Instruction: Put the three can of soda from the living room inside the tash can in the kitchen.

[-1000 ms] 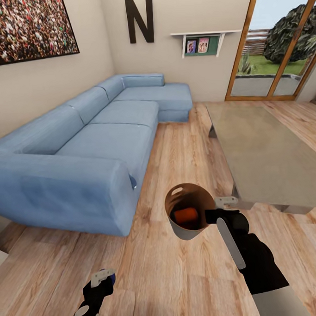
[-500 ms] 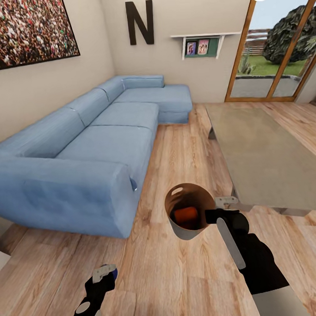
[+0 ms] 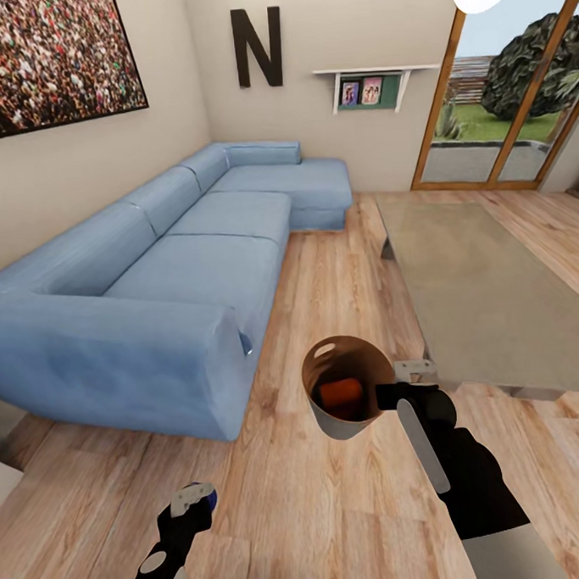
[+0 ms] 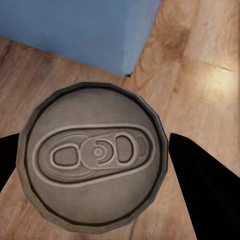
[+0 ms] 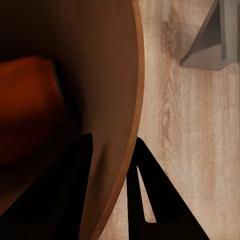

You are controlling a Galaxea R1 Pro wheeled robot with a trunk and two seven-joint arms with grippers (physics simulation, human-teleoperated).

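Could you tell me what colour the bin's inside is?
Tan-brown inside the trash can, clearest in the head view.

Support surface: light wood plank floor (image 3: 323, 288), covering the lower and central frame. Standing directly on it: a blue sectional sofa (image 3: 170, 279) across the left and centre, and a long low grey coffee table (image 3: 485, 288) at the right, its top bare. A white wall shelf (image 3: 372, 77) at upper centre carries small pictures.
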